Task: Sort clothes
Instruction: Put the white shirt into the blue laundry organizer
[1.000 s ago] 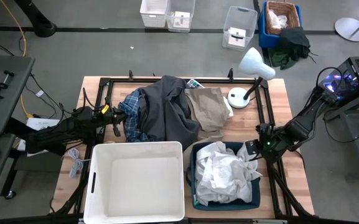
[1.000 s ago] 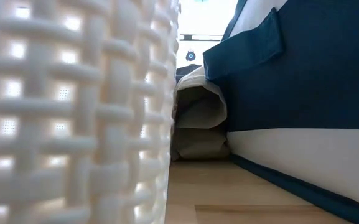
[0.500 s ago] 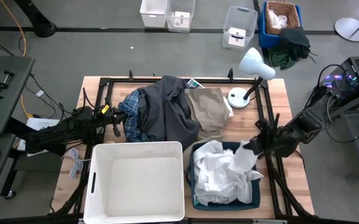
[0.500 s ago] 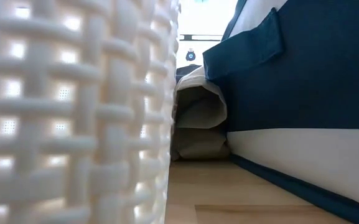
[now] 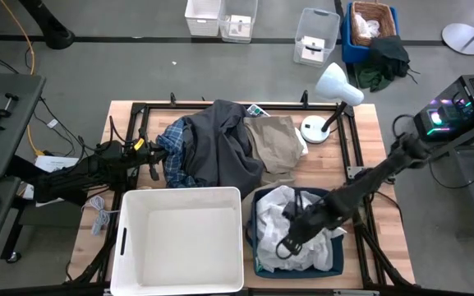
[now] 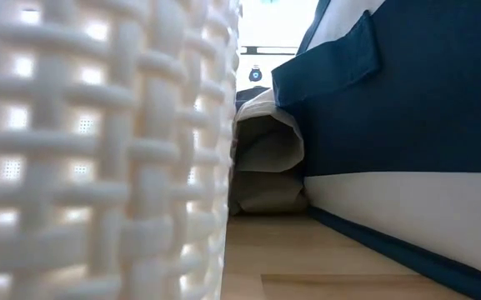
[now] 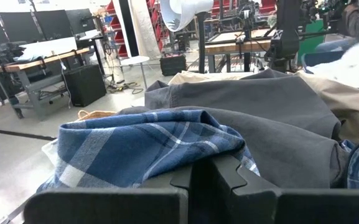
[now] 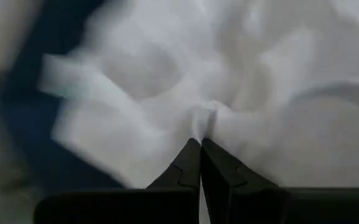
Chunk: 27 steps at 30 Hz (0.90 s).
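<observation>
Right tool [image 8: 201,144] — fingers together (pinching) — grips the white garment [image 5: 279,215] beneath it.

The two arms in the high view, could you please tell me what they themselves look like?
Both are dark, near-black jointed arms of slim links and bulkier joints. The left arm carries a small yellow mark near the left gripper. The right arm looks plain black down to the right gripper. In the wrist views, each gripper's fingers are dark, angular wedges.

Wooden table [image 5: 380,164]: clothes pile [image 5: 220,148], white basket [image 5: 179,238], blue bin [image 5: 255,247], probably lamp [image 5: 323,103].
</observation>
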{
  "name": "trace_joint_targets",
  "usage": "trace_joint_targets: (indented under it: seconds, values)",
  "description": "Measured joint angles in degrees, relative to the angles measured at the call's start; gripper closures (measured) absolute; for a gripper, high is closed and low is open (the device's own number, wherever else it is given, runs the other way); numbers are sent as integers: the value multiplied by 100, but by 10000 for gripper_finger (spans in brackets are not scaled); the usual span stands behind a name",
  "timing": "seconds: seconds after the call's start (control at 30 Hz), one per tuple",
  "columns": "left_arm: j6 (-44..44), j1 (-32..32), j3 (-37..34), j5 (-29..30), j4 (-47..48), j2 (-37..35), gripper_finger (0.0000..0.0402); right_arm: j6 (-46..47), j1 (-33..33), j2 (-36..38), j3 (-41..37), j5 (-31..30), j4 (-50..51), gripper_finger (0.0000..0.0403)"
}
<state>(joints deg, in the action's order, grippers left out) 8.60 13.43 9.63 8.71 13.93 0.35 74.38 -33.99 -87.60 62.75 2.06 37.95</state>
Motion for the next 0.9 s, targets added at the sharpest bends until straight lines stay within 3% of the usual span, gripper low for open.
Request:
trace_joint_targets:
  seconds: [0.23, 0.37, 0.5, 0.67, 0.9]
  values:
    - [0, 0, 0, 0, 1, 1, 387, 447, 111, -960, -1333, 1356, -2214, 403]
    - [0, 0, 0, 0, 0, 1, 387, 879, 110, -1298, -1704, 2054, -2985, 403]
    - [0, -1, 0, -2, 1, 1, 387, 919, 87, -1118, -1758, 2285, -2833, 403]
    - [-2, 0, 0, 0, 0, -1, 387, 739, 83, -571, -1458, 1864, -2186, 398]
    - [0, 0, 0, 0, 4, 1, 387, 361, 85, 136, -945, 1716, -1360, 316]
